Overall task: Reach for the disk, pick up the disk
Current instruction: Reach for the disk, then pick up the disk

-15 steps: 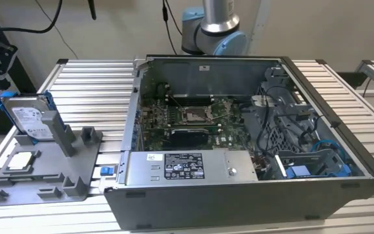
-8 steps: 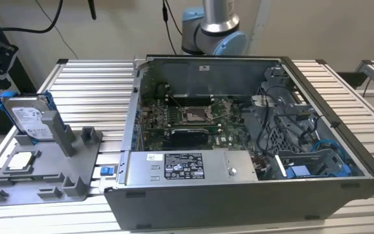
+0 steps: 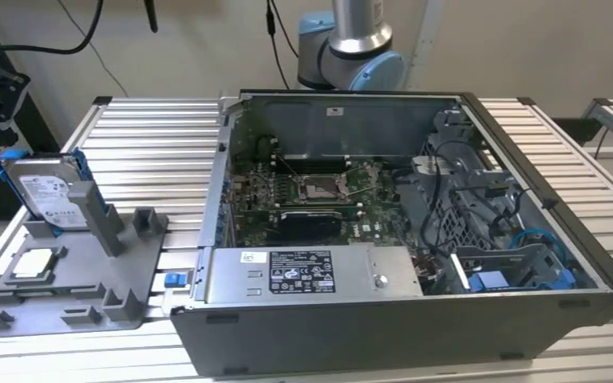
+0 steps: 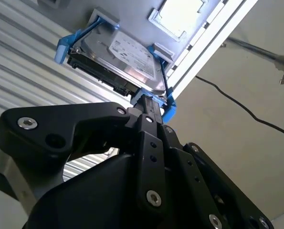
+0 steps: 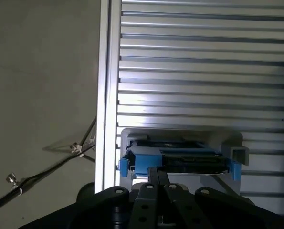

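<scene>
disk — glossy metal | bracket — blue plastic | end effector — matt black

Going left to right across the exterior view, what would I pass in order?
disk, upright in the grey holder → small blue part → labelled metal box in the open computer case → blue bracket inside the case

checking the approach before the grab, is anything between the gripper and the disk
Nothing visible stands between them. In the second wrist view the gripper is right at the blue-framed edge of the disk, which stands upright in the grey holder, with no cable or part between.
</scene>
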`<state>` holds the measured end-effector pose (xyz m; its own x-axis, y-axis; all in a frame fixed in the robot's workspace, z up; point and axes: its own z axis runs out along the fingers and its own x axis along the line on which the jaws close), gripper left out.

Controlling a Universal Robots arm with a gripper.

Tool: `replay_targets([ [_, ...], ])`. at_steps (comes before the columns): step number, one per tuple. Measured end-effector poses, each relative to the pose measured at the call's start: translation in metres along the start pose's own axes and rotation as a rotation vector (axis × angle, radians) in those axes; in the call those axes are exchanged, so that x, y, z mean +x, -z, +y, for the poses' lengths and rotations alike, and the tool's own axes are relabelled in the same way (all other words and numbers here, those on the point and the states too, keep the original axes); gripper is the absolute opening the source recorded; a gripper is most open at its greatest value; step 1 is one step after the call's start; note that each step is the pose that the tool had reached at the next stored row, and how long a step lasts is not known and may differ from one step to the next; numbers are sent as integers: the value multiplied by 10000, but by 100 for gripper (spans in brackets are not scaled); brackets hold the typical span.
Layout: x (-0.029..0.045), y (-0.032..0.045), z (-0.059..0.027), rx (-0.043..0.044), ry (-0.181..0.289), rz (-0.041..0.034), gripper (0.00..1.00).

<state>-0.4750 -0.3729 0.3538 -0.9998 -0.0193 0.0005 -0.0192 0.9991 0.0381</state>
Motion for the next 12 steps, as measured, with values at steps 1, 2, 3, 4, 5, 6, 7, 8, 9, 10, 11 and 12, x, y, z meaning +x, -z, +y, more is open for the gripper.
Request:
replay_targets([
  [1, 0, 0, 0, 0, 0, 0, 0],
  [2, 0, 0, 0, 0, 0, 0, 0],
  [3, 0, 0, 0, 0, 0, 0, 0],
  [4, 0, 0, 0, -1, 5, -2, 0],
  [5, 0, 0, 0, -1, 21, -3, 0],
  [6, 0, 0, 0, 0, 57, -3, 0],
  [7, 0, 0, 0, 0, 124, -2, 0],
  [8, 0, 0, 0, 1, 216, 0, 0],
  [9, 0, 0, 0, 1, 331, 4, 0],
  [10, 0, 0, 0, 0, 463, 8, 0],
  [11, 0, 0, 1, 0, 602, 12, 0],
  [12, 0, 0, 1, 0, 754, 17, 0],
])
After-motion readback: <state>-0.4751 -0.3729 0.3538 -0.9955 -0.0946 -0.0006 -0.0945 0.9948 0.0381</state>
